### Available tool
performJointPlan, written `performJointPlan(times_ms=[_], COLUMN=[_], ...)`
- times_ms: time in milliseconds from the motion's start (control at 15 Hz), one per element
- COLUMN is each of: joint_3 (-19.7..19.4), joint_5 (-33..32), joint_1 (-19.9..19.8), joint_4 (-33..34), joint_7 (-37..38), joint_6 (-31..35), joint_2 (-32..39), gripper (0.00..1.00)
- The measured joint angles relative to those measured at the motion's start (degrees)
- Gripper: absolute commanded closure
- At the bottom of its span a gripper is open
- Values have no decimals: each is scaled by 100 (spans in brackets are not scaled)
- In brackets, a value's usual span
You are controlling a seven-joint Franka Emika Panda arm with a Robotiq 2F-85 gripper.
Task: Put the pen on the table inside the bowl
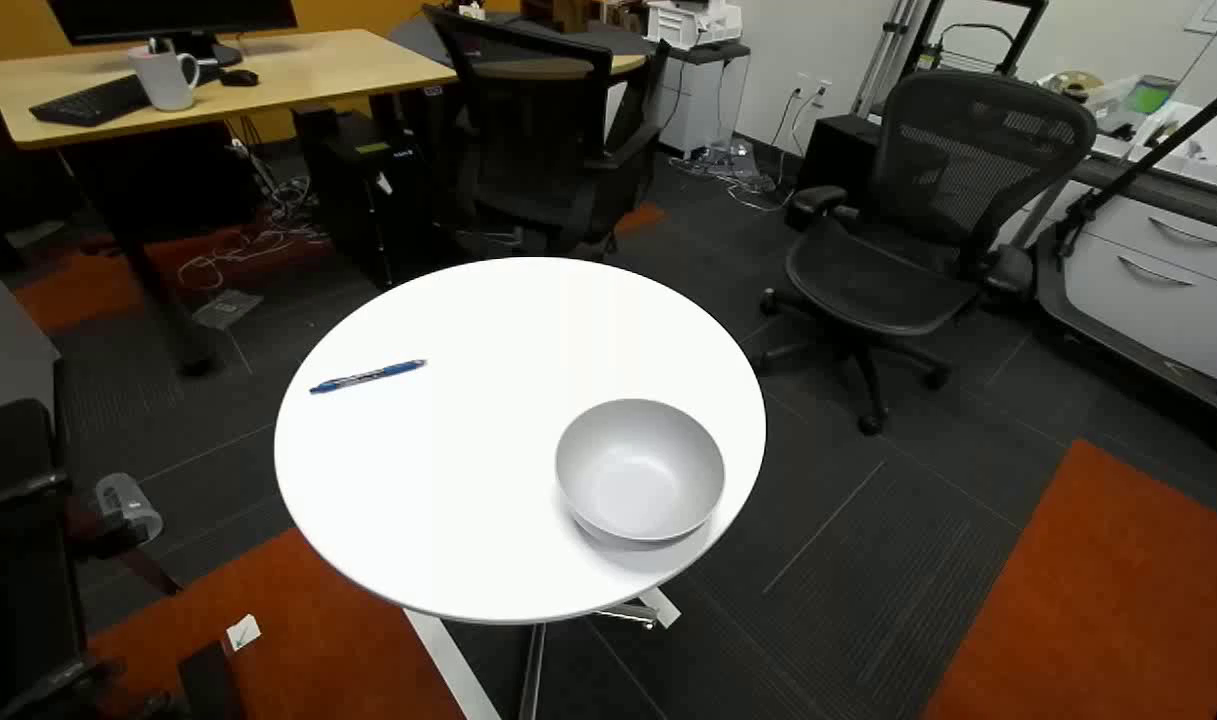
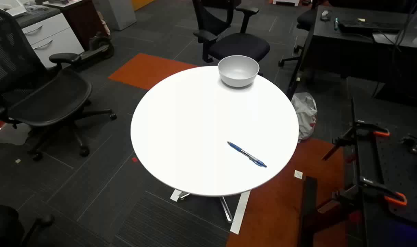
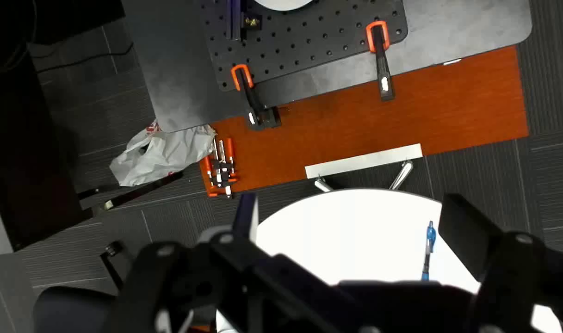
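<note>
Nearest, in the wrist view, the pincer (image 3: 353, 215) stands wide, its dark fingers (image 3: 466, 231) well apart; through the gap shows the blue pen (image 3: 428, 252), closer to the three o'clock finger. The pen's long axis there runs twelve to six, pocket-clip end at twelve, lower end hidden behind the pincer's body.

In an exterior view the pen (image 2: 246, 154) lies flat on the round white desk (image 2: 194, 120), between four and five o'clock on its top, writing tip aimed at ten, clip end at four. In an exterior view the pen (image 1: 368, 376) rests near ten o'clock on that top, tip toward half past two.

Beyond, at twelve from the pen and well apart, the silver-grey bowl (image 2: 238, 70) sits upright by the far edge, a black office chair (image 2: 241, 44) behind it.

Farther off, a black mesh chair (image 1: 968, 170) stands at two, and a white coffee mug (image 1: 166, 85) beside a black keyboard (image 1: 90, 101) between ten and eleven.
</note>
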Motion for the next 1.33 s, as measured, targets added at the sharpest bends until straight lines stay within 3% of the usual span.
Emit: performJointPlan(times_ms=[800, 1333], joint_3=[0, -29], joint_5=[-78, -302], joint_1=[-1, -159], joint_4=[-1, -225], joint_7=[0, 114], joint_6=[160, 2501], joint_2=[70, 1370], gripper=[0, 0])
